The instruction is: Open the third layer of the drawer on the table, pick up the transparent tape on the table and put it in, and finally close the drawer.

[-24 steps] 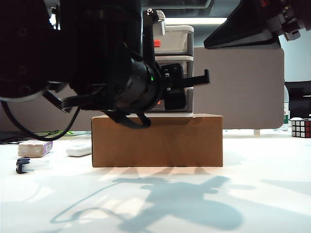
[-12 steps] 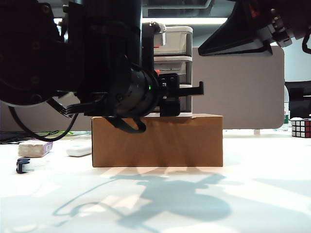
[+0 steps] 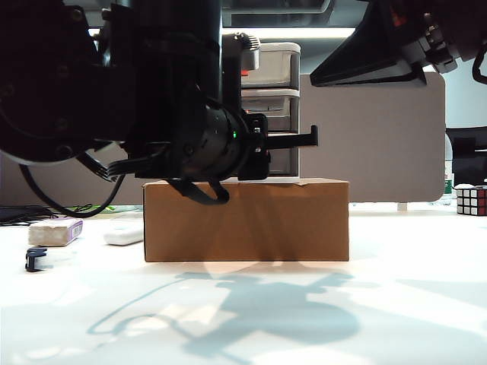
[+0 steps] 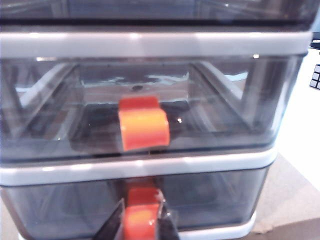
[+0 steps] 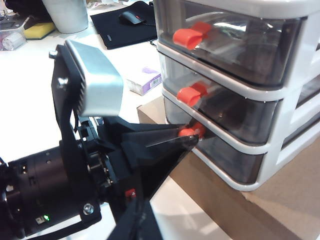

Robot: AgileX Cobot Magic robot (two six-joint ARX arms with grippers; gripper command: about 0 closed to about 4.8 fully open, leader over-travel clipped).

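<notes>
The drawer (image 3: 271,110) stands upright on a brown cardboard box (image 3: 246,220) at the centre of the exterior view, its three tiers stacked vertically and its fronts facing the camera, largely hidden behind the left arm. The third layer (image 4: 200,200) is the lowest tier, at the bottom of the left wrist frame, lying level with its long side running across the frame and its red-orange tab (image 4: 141,220) pointing out toward the camera. The left gripper (image 4: 141,227) is at that tab, its two dark fingers (image 4: 112,227) pinching the tab from either side. In the right wrist view the same fingertips meet the lowest tab (image 5: 191,131) at frame centre.

The right gripper (image 3: 380,53) hangs high in the upper right of the exterior view; its fingers are pressed together.

The transparent tape (image 3: 34,260) lies on the table (image 3: 411,304) at the far left edge, dark end toward the left. Near it sits a whitish block (image 3: 55,230) with a purple label; no writing is legible.
</notes>
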